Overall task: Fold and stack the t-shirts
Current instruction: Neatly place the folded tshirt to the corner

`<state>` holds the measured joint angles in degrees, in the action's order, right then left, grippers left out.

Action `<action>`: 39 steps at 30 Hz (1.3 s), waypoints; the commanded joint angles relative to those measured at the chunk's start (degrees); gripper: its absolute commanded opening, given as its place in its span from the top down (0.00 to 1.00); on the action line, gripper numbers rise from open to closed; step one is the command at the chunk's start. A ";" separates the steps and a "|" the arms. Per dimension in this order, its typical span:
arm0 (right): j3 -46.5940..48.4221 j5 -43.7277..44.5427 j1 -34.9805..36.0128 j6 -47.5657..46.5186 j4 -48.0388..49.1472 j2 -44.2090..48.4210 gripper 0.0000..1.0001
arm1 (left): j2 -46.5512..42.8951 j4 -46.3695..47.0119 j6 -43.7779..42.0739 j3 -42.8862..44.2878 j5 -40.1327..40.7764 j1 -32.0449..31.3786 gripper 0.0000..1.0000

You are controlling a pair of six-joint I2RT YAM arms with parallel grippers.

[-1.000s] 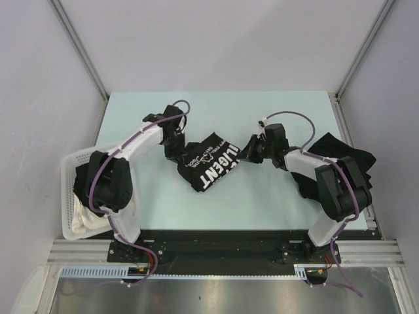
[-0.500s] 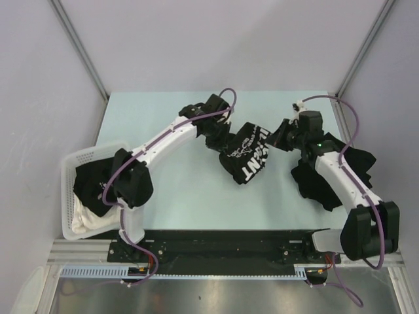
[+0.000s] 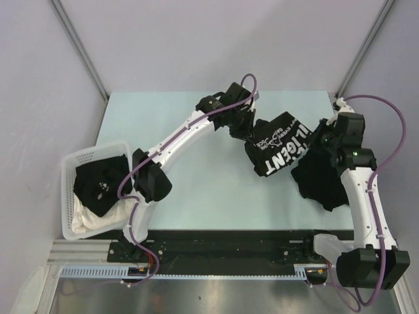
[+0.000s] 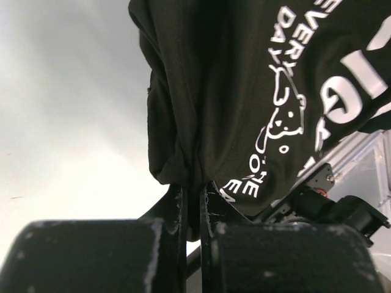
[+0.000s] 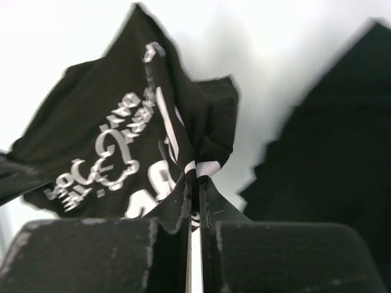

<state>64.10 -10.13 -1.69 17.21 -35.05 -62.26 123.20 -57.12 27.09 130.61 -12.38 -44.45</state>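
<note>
A black t-shirt with white lettering point(image 3: 278, 145) hangs bunched between my two grippers, over the far right part of the table. My left gripper point(image 3: 245, 129) is shut on its left edge; in the left wrist view the fabric point(image 4: 244, 91) is pinched between the jaws of the left gripper point(image 4: 192, 190). My right gripper point(image 3: 320, 140) is shut on the opposite edge, and the right wrist view shows that right gripper point(image 5: 195, 180) clamping a fold of the printed t-shirt point(image 5: 116, 152). A pile of black t-shirts point(image 3: 325, 183) lies on the table at the right, under the right arm.
A white lattice basket point(image 3: 68, 171) sits at the table's left edge, holding a black garment point(image 3: 98, 184) and a white cloth point(image 3: 88, 221). Metal frame posts point(image 3: 360, 52) rise at the back corners. The dark pile point(image 5: 342, 146) fills the right side of the right wrist view.
Both arms have carried the lettered t-shirt from the middle of the table toward the right and farther back. The left arm has stretched out; the right arm has swung outward.
</note>
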 commanded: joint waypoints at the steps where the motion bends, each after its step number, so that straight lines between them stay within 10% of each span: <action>1: 2.70 3.36 -6.11 -5.52 -4.15 3.54 1.00 | 0.38 2.72 2.62 2.90 -2.03 -1.08 1.00; 39: 30.65 -5.51 -26.87 -6.40 -11.00 -16.85 1.00 | 4.77 14.41 12.72 7.56 -16.00 -6.97 1.00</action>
<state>91.29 -17.39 -25.85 10.48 -46.54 -79.31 129.38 -42.50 39.05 135.70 -24.97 -49.47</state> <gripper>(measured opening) 0.034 0.045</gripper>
